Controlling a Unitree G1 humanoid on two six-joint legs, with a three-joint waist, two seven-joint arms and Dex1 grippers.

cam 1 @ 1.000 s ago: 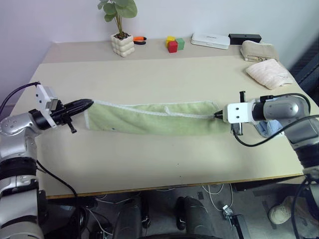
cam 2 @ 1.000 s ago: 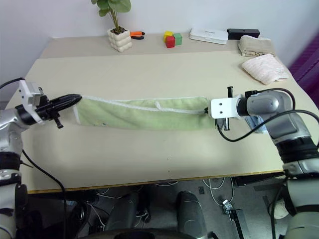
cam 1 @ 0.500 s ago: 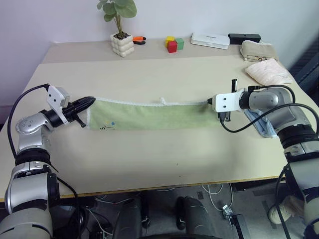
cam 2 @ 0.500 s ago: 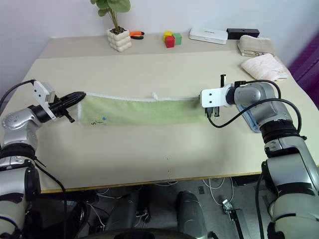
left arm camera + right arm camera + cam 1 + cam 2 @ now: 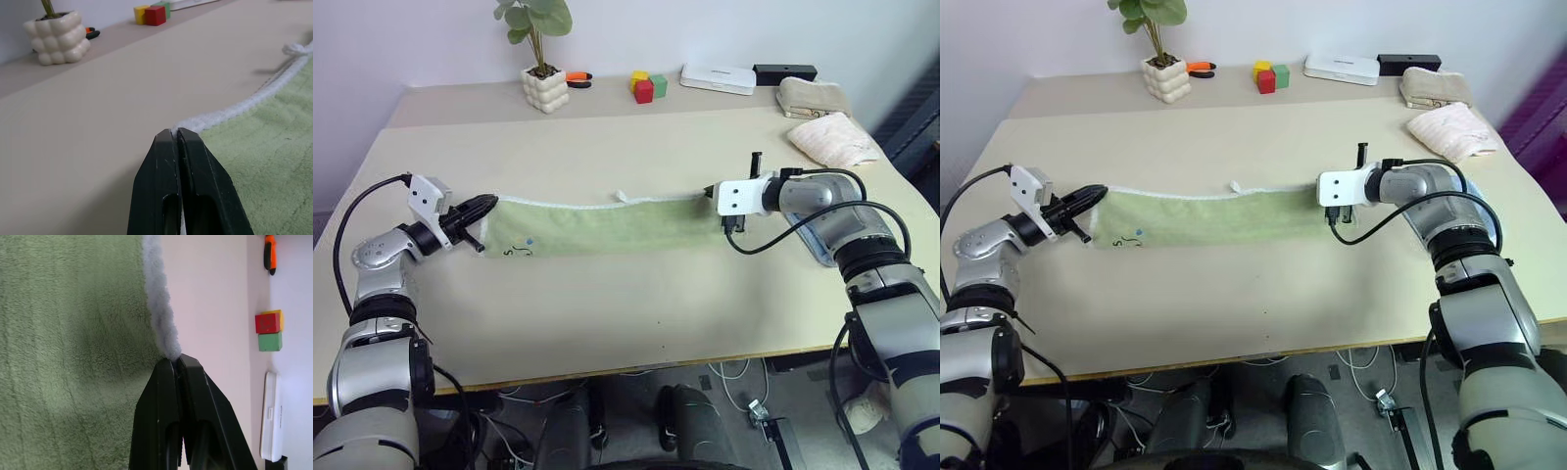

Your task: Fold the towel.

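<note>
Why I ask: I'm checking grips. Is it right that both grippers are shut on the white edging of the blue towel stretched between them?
Not quite: the towel is light green, as the left eye view shows. The left gripper and right gripper are indeed shut on its white edging.

1. we count one light green terry cloth towel point(image 5: 607, 227) with whitish edging.
2. we count two cream folded towels point(image 5: 830, 138) at the table's far right corner.
3. we count three small coloured cubes point(image 5: 646, 86): yellow, red, green.
4. we count one potted plant in a white bubbly pot point(image 5: 544, 86).
5. we count one flat white box point(image 5: 718, 78).
6. we count two black-fingered grippers, the left gripper point(image 5: 487, 204) and the right gripper point(image 5: 710, 192).
</note>
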